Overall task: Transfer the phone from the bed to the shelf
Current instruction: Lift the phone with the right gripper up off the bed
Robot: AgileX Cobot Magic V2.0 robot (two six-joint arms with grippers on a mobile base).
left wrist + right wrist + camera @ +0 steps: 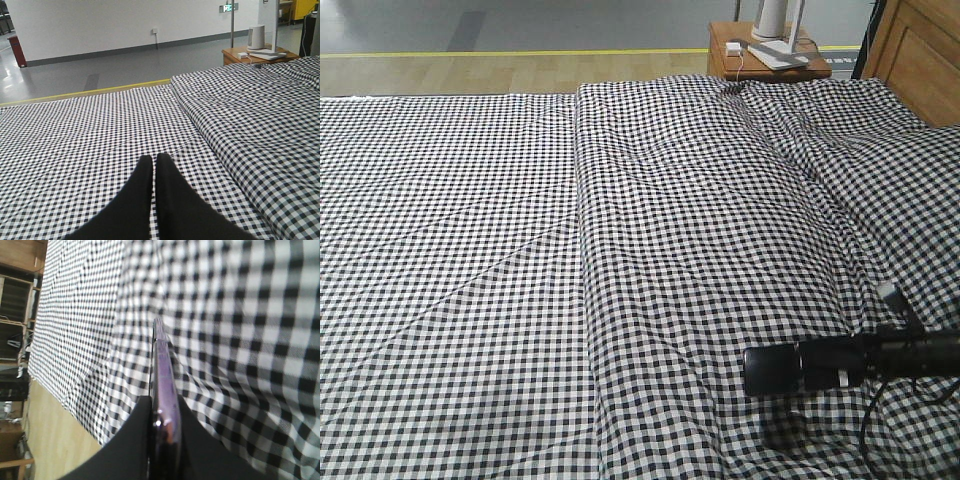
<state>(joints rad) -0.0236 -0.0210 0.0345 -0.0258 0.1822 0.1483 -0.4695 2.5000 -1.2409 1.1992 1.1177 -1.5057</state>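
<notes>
No legible text or numbers; the small green-lit sign too blurred for reading.

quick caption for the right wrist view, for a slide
Seen edge-on, the phone sits clamped in the right gripper, with the checked bed behind it.

One bed. One phone. Two hands: left hand, right hand. One bedside table.

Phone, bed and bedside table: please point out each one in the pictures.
phone (162, 365), right wrist view, on the upper part of its thin edge.
bed (470, 250), front view, on the bare checked cover.
bedside table (720, 35), front view, on its bare wooden top.
</notes>
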